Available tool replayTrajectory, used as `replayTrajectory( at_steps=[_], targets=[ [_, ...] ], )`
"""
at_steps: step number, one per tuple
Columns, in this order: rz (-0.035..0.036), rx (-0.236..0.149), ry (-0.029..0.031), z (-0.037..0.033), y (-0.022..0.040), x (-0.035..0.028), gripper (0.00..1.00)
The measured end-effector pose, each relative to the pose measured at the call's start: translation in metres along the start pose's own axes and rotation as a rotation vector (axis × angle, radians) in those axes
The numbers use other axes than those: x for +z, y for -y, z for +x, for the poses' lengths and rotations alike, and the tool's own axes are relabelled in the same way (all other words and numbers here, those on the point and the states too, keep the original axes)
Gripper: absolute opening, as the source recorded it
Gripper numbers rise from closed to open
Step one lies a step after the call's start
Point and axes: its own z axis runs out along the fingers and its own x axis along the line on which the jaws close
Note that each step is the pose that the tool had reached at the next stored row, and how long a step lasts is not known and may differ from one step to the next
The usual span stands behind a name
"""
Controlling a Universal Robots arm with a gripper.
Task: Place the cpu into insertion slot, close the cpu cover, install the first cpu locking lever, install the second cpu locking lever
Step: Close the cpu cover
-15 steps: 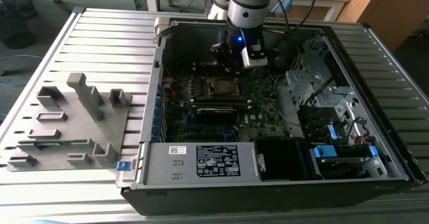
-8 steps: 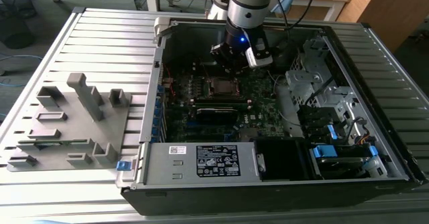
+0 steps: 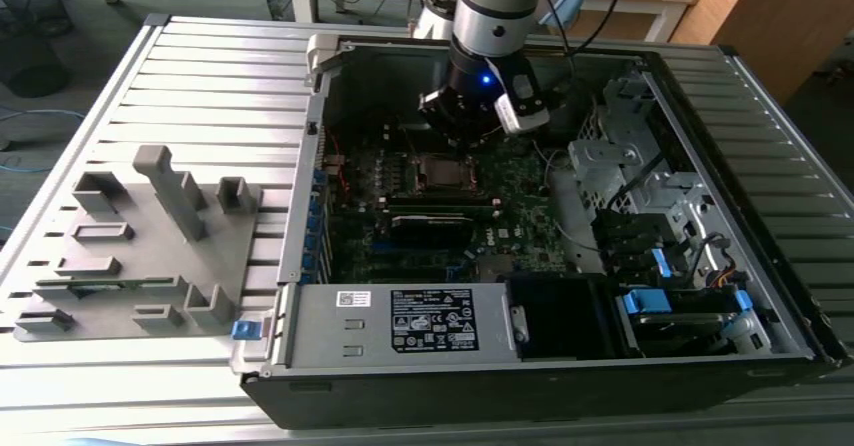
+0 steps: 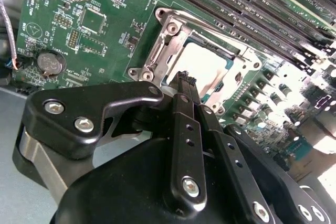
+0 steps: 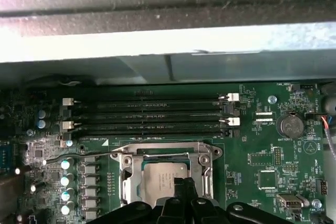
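The cpu [image 5: 157, 179] lies flat in the insertion slot [image 3: 441, 173] on the green board, its silver face [image 4: 207, 66] showing. The cpu cover [image 5: 127, 174] is a silver frame that lies down around the chip, also seen in the second wrist view [image 4: 167, 40]. My gripper [image 4: 185, 78] is shut, its two black fingers pressed together with nothing between them. Its tips [image 5: 184, 184] sit right at the near edge of the socket, over the chip's edge. In the exterior view the gripper [image 3: 463, 144] hangs just behind the socket. A thin metal lever [image 5: 79, 152] runs along the socket's side.
Long black memory slots [image 5: 147, 114] lie just beyond the socket, and a coin battery [image 5: 290, 125] sits to one side. The case's metal wall [image 5: 168, 51] rises behind them. Drive cages [image 3: 654, 196] and a power supply [image 3: 400, 321] crowd the case. A grey fixture tray [image 3: 134, 246] lies outside.
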Motion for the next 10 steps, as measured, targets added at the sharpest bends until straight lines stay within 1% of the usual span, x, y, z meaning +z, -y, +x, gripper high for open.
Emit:
replayTrajectory(
  at_steps=[1,2,5,6,7,8,10],
  targets=[
    [0.0007,0.0,0.0015,0.0003,0.0001,0.0,0.1],
    [0.0009,0.0,0.0062,0.0007,0.0001,-0.0001,0.1],
    [-0.0008,-0.001,0.0386,0.0021,0.0002,0.0008,0.1],
    [-0.0012,-0.001,0.0459,0.0026,0.0003,0.0014,0.1],
    [-0.0014,-0.002,0.05,0.0037,0.0005,0.0021,0.1],
    [-0.0015,-0.002,0.0524,0.0051,0.0007,0.0029,0.1],
    [-0.0012,-0.002,0.0539,0.009,0.0011,0.0042,0.1]
  ],
)
